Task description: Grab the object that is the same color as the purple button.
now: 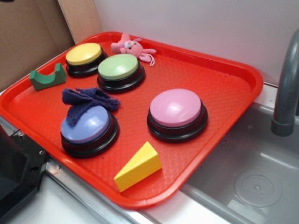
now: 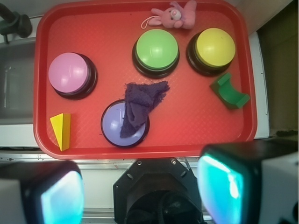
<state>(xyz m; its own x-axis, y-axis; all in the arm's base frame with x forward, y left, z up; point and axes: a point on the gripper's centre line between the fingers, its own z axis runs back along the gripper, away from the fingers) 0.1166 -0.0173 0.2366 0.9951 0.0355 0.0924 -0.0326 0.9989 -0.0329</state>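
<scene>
Purple cloth scrap (image 2: 140,103) drapes half over the purple button (image 2: 117,125), well ahead of wide-spread fingers (image 2: 219,189) (nothing held).

Fuzzy, frayed cloth scrap (image 2: 141,103) — glossy plastic purple button (image 2: 115,124) — textured plastic tray (image 2: 196,100).

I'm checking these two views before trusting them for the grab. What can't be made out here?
- Purple button: in both views the cloth lies over part of its top, hiding it.
- Gripper: the wrist view shows only blurred fingers at the bottom edge, tips cut off; the exterior view doesn't show it.
- Faucet: cut off by the exterior view's right edge.
</scene>
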